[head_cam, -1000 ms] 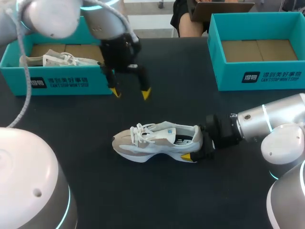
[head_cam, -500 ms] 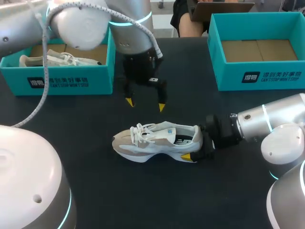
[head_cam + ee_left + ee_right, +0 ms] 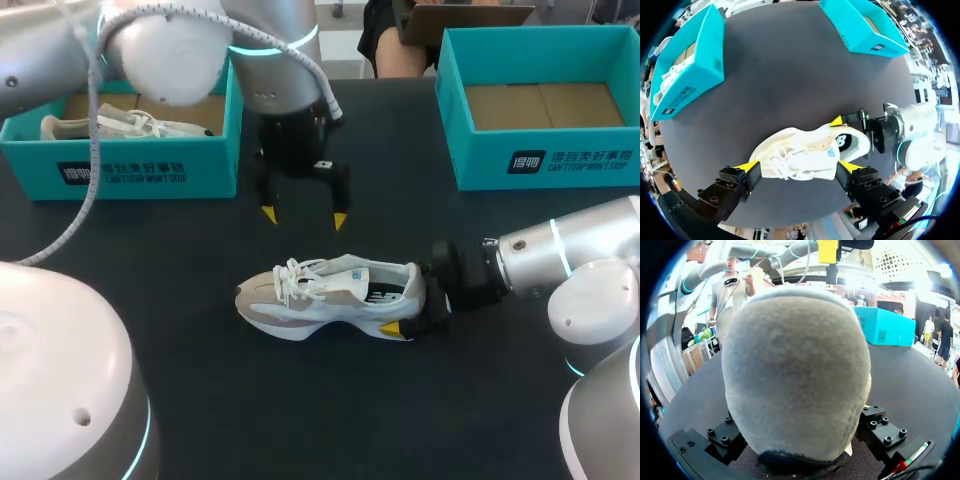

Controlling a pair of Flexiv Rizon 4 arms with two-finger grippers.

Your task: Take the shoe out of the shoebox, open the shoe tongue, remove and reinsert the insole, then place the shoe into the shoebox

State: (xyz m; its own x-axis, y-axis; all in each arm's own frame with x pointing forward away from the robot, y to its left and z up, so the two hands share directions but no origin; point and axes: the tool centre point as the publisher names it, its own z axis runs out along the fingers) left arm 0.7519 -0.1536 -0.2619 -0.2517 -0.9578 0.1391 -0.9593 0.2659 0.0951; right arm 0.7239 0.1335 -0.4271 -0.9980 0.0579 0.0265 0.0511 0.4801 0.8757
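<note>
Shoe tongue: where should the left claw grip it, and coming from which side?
Probably the free top edge of the tongue, behind the laces, coming down from above: the shoe stands upright on its sole, opening upward, its heel held by the right claw, and the open left claw points down at it.

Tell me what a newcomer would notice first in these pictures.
A white shoe stands mid-table, its heel clamped by the right end effector. The left end effector hangs open just beyond it, yellow tips down. A teal box at the far left holds a second shoe; a matching box sits far right.
</note>
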